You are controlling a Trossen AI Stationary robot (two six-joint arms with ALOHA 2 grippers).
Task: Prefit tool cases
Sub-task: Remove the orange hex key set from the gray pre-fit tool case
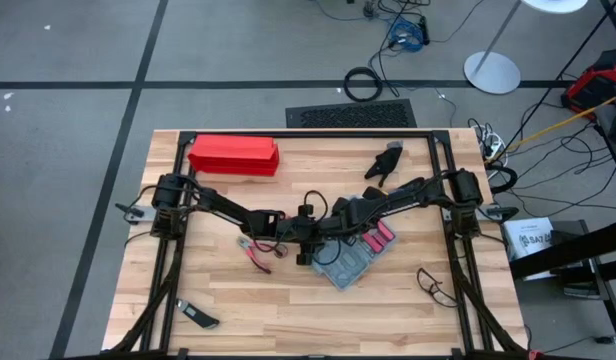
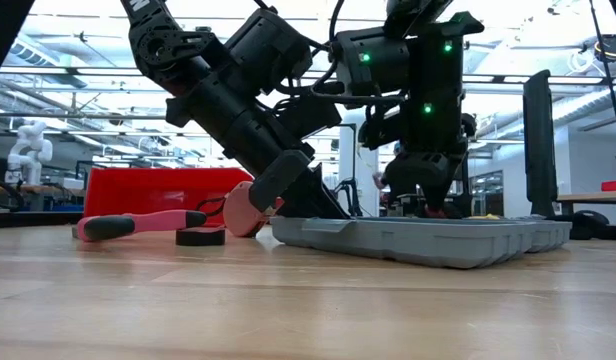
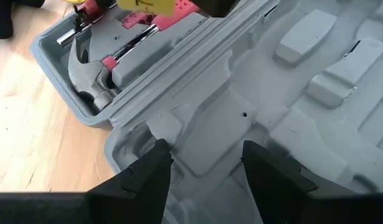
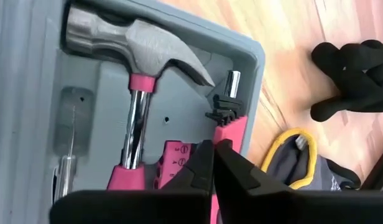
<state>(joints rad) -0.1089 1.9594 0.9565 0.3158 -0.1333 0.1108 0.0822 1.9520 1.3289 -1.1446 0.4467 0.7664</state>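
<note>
You're seating tools: your right gripper point(image 4: 213, 163) is pinched shut over the open grey plastic clamshell tool case point(image 1: 345, 265), holding nothing visible; your left gripper point(image 3: 206, 163), beside it, is half open. Next, grip a loose tool.

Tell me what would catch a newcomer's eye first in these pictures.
Both dark arms meet over the open grey tool case at the table's middle. The left gripper hangs open over its empty moulded half, and the right gripper is shut above the pink-handled hammer seated in the other half. Next comes the bright red box at the table's far left, with a black glove lying to its right.
</note>
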